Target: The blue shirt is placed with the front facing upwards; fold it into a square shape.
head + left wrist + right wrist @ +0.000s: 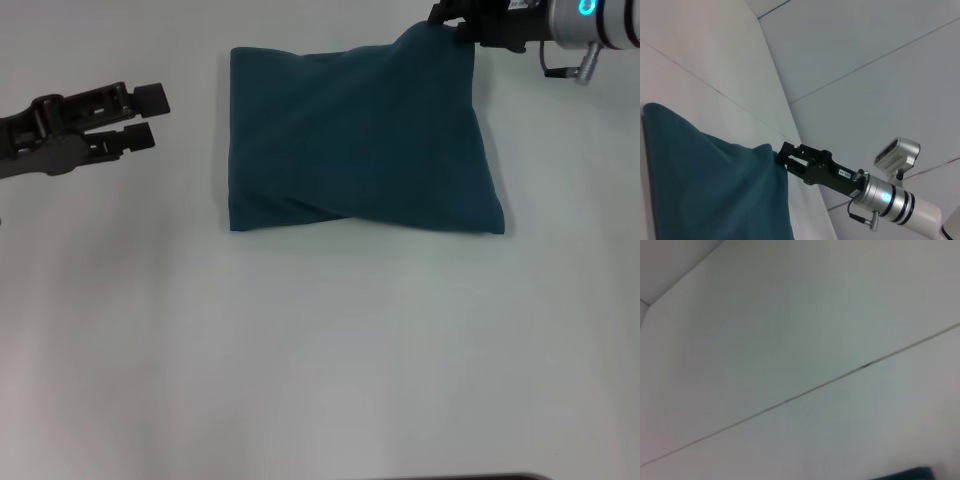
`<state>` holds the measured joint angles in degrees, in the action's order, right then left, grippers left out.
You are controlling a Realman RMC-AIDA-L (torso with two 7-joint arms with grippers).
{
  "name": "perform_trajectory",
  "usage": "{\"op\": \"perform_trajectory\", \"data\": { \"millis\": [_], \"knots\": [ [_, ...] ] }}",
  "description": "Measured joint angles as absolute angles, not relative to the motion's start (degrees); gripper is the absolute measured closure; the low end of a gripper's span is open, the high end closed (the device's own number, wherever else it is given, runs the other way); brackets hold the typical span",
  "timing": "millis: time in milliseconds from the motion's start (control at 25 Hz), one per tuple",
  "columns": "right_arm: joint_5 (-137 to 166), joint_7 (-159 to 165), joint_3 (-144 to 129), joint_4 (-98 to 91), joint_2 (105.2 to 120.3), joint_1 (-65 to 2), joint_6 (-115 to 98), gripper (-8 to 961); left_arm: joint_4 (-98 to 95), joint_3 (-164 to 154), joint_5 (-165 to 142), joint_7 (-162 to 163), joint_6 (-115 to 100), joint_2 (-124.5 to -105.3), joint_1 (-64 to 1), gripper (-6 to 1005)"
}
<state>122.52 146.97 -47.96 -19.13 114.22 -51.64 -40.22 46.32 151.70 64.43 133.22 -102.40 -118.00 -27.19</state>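
The dark teal-blue cotton shirt (355,140), lying folded on the white table (320,350), has the part-open right gripper at its far right corner; if tugged, the fold is likely being dragged askew. The left gripper (148,115) is being held fully open, empty, left of the shirt.

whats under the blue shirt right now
Only the pale table shows around the blue shirt, which lies folded, plain side up. Whatever its layers cover is hidden. The right gripper is part open at its far right corner; the left gripper hovers open beside it.
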Motion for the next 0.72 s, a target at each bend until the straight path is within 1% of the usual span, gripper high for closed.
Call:
{"op": "perform_trajectory", "data": {
  "millis": [120, 240, 360, 560, 640, 720],
  "knots": [
    [122.53, 147.26, -49.05, -19.42, 114.38, -51.73, -39.53, 490, 46.32, 151.70, 64.43, 133.21, -102.40, -117.88, -27.09, 62],
    [121.82, 147.28, -48.42, -23.18, 114.02, -50.68, -43.22, 489, 46.32, 151.70, 64.43, 133.20, -102.48, -117.79, -27.02, 62],
    [119.31, 147.29, -47.29, -30.43, 113.06, -48.21, -50.97, 487, 46.32, 151.68, 64.43, 133.34, -102.48, -117.77, -26.95, 62],
    [112.43, 146.69, -43.85, -39.19, 110.59, -42.79, -66.29, 475, 46.33, 151.60, 64.29, 134.17, -102.80, -117.54, -26.93, 62],
    [110.16, 144.58, -43.12, -40.62, 109.95, -40.38, -71.71, 470, 46.33, 151.37, 63.96, 134.65, -102.78, -117.39, -26.94, 62],
    [108.19, 139.33, -42.60, -41.30, 109.78, -38.46, -76.46, 465, 46.33, 151.24, 63.83, 134.89, -102.76, -117.34, -26.96, 62]
  ]
}}
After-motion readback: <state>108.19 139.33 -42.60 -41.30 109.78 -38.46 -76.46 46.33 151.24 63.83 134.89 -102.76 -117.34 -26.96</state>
